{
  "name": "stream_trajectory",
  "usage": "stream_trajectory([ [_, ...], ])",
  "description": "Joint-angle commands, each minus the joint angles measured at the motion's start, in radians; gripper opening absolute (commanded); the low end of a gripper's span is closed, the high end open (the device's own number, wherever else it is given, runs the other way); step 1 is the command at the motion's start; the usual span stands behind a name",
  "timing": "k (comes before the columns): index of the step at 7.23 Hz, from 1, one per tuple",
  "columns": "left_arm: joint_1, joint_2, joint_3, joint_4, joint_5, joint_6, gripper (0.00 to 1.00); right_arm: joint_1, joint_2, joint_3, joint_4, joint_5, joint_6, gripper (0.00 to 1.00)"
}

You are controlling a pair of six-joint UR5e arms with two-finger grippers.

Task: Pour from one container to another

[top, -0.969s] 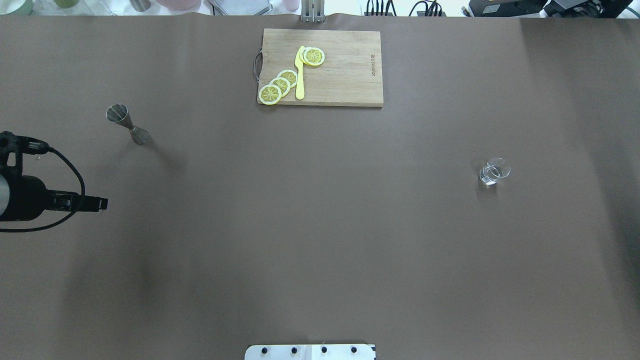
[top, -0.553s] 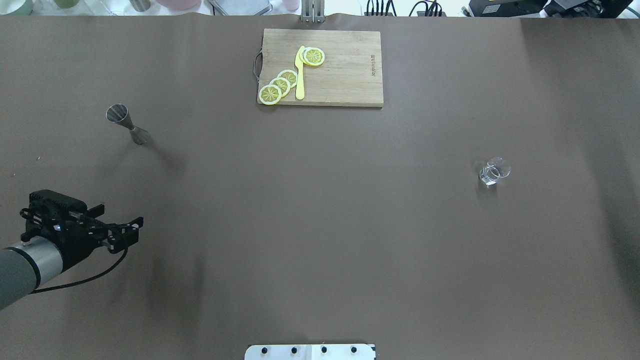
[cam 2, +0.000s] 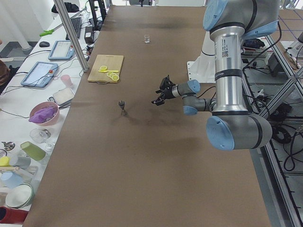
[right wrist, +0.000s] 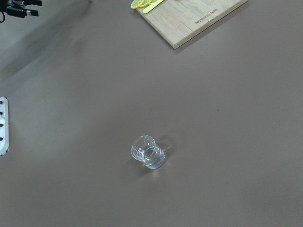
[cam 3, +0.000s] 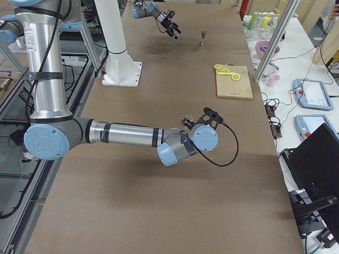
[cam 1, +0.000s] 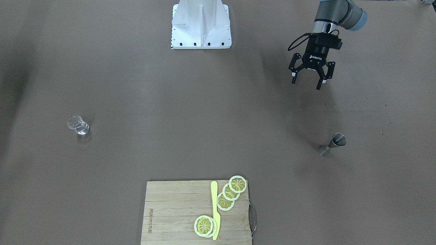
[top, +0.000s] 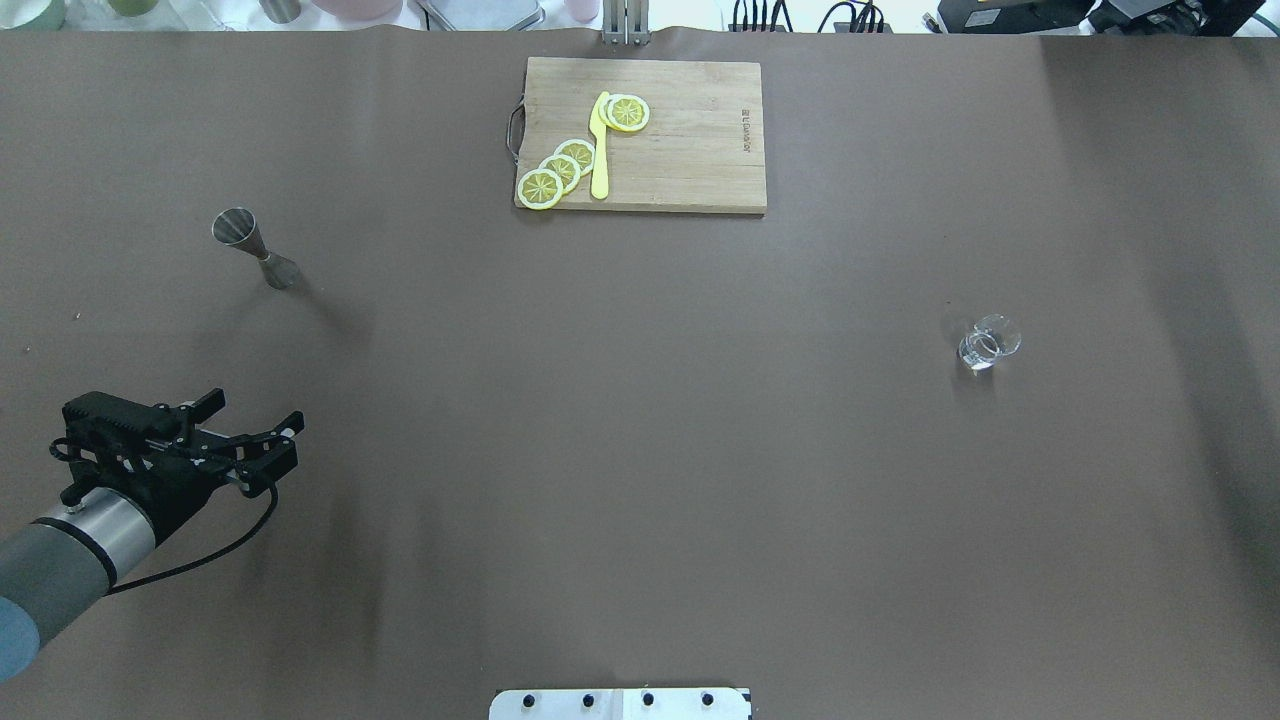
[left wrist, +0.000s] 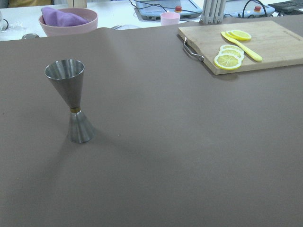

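Note:
The clear glass cup [top: 988,343] stands upright and alone on the right half of the table, also in the front view [cam 1: 77,125] and below the right wrist camera [right wrist: 148,152]. The steel jigger [top: 255,248] stands upright at the far left, wide cone up [left wrist: 71,99] [cam 1: 332,144]. My left gripper [top: 258,412] hangs open and empty above the table [cam 1: 306,85], well short of the jigger and pointing past it, to its right. The right arm shows only in the exterior right view, its wrist [cam 3: 204,136] low over the table; that gripper is open.
A wooden cutting board [top: 690,150] with lemon slices [top: 560,168] and a yellow knife [top: 600,150] lies at the far middle edge. The white robot base plate [cam 1: 201,25] sits at the near middle. Bowls and cups stand on a side bench [cam 2: 42,113] beyond the table.
The left arm swung in from the table's left edge, first back towards the robot, then forwards towards the jigger. Jigger and cup have not moved.

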Motion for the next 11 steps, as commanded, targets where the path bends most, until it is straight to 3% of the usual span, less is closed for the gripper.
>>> stream_trajectory([
  [1,-0.070,-0.091,0.087,0.005,0.009,0.003,0.97,0.001,0.007,0.028,-0.001,-0.006,0.117,1.00],
  [5,-0.168,-0.245,0.296,0.005,0.049,0.006,0.97,-0.002,-0.014,0.213,-0.040,-0.139,0.475,1.00],
  [6,-0.168,-0.247,0.302,0.005,0.127,0.003,0.97,-0.019,-0.031,0.269,-0.041,-0.193,0.573,1.00],
  [7,-0.168,-0.247,0.304,-0.003,0.133,0.003,0.97,-0.048,-0.046,0.317,-0.047,-0.241,0.645,1.00],
  [11,-0.176,-0.250,0.383,0.003,0.181,0.003,0.95,-0.076,-0.121,0.330,-0.047,-0.327,0.668,1.00],
])
